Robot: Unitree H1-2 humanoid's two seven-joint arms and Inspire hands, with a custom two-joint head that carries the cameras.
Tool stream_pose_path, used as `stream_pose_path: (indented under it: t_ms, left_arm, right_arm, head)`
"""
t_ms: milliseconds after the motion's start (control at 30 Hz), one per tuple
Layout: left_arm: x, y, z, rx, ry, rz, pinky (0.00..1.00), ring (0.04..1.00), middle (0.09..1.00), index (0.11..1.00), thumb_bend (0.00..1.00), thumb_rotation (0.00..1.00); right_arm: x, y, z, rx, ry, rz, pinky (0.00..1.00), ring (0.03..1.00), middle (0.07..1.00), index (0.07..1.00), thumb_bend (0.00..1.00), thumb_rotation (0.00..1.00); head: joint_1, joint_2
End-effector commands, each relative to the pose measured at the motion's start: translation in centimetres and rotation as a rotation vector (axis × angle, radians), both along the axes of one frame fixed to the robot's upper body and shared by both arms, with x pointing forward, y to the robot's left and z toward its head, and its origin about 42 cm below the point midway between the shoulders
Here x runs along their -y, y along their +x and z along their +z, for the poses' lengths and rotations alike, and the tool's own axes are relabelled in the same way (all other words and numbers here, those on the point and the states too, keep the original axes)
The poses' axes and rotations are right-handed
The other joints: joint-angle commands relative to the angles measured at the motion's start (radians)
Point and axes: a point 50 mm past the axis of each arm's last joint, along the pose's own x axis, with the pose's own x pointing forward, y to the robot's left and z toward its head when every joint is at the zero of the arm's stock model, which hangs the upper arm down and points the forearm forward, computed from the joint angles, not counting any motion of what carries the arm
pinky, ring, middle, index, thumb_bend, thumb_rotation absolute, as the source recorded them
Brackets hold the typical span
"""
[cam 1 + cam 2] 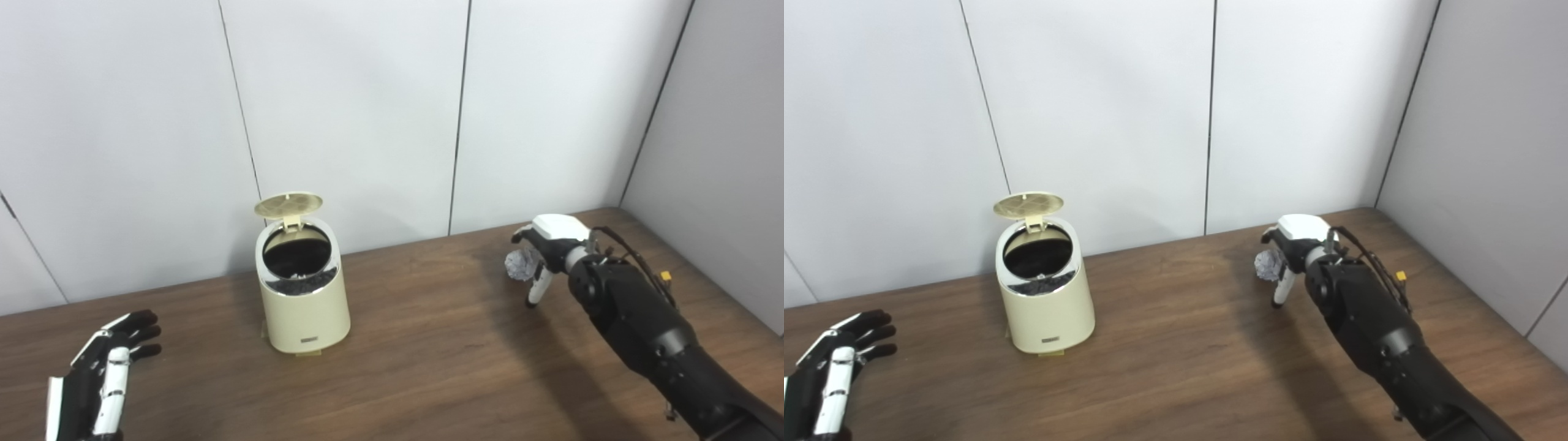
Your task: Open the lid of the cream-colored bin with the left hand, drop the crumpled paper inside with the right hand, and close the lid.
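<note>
Crumpled paper [519, 264] sits under my right hand [547, 245] at roughly three o'clock from the bin [304, 293], well apart from it across the brown table [429, 355]. My fingers curl around the far side of the ball and one white fingertip [534, 298] points down toward the tabletop beside it. I judge the hand is closing on the paper, but I cannot tell from either head view whether the grip is firm or whether the ball is clear of the wood.

The cream-colored bin stands upright near the back wall [355, 110], and its lid [288, 204] is tipped up and back on its hinge, leaving the dark mouth exposed. Something dark and grainy shows inside near the rim; I cannot make out what it is. My left hand [104, 373] hovers above the table at about eight o'clock from the bin, fingers spread and holding nothing, well away from the lid.

To do this step well I would confirm the pinch before lifting, since a loose paper ball can slip out sideways. Then I would raise it high enough to clear the rim, carry it toward nine o'clock, and stop right over the opening. I would keep my wrist clear of the raised lid, because a knock could swing it shut or tip the light bin.
</note>
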Motion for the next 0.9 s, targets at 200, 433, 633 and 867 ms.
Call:
stream_pose_path:
  t_ms: [200,433,633,867]
  left_arm:
    - [0.5,0.1,2.6,0.094,0.01,0.001,0.63,0.707,0.722,0.708,0.27,0.71]
    - [0.6,0.0,2.6,0.096,0.002,0.002,0.64,0.713,0.727,0.712,0.27,0.7]
    - [1.0,-0.2,3.0,0.097,0.004,0.006,0.62,0.706,0.724,0.709,0.27,0.71]
    - [1.1,-0.3,2.9,0.104,-0.01,-0.001,0.62,0.7,0.717,0.702,0.28,0.69]
  right_arm:
    - [0.2,2.5,4.0,0.096,-0.037,0.03,0.59,0.79,0.915,0.835,0.91,0.08]
    - [0.1,3.2,3.6,0.084,-0.061,0.053,0.55,0.718,0.9,0.806,0.91,0.06]
    - [0.5,3.7,3.1,0.023,-0.089,0.041,0.61,0.767,0.863,0.792,0.87,0.08]
    - [0.6,4.1,3.4,-0.049,-0.128,0.058,0.64,0.763,0.792,0.732,0.86,0.04]
  head:
    - [0.004,0.001]
    - [0.009,0.004]
    - [0.013,0.008]
    - [0.014,0.014]
